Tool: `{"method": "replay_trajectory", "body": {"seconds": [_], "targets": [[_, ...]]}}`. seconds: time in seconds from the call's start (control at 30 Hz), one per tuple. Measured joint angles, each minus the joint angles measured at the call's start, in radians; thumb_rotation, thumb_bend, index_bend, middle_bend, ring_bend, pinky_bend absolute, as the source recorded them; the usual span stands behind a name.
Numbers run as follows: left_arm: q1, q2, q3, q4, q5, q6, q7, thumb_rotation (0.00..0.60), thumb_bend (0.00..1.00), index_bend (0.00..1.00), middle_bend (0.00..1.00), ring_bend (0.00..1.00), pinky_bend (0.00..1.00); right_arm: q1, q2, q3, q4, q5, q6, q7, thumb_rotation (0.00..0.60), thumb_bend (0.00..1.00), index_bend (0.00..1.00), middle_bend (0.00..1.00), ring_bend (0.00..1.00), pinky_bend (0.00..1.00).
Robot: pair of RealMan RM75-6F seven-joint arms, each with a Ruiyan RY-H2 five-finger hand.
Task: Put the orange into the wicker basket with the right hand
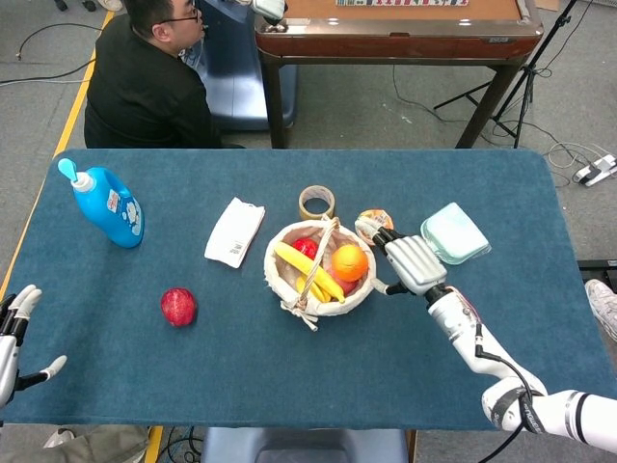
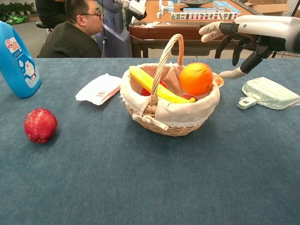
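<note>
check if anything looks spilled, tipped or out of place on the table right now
Nothing stands out. The orange sits in the wicker basket on the other fruit, the right hand open beside it, and the blue bottle stands upright.

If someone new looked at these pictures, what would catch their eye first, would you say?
Most likely the orange in the basket at the table's middle, beside the banana, with the right hand spread open just right of it. Next, the blue bottle at far left and the red fruit lying alone.
</note>
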Motion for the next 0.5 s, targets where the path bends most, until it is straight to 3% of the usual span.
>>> {"method": "replay_trajectory", "body": {"seconds": [0.2, 0.5], "targets": [[0.002, 0.001, 0.0, 0.001, -0.001, 0.001, -0.003, 0.6, 0.17, 0.04, 0.0, 0.0, 0.08, -0.014, 0.02, -0.021, -0.004, -0.004, 0.028, -0.02, 0.6, 0.25, 0.01, 0.05, 0.17, 0.44], [-0.003, -0.002, -0.006, 0.011, -0.011, -0.01, -0.007, 0.6, 0.17, 0.04, 0.0, 0.0, 0.08, -0.135, 0.076, -0.114, 0.0, -0.074, 0.18, -0.069, 0.6, 0.25, 0.01, 0.11, 0.17, 0.44]]}}
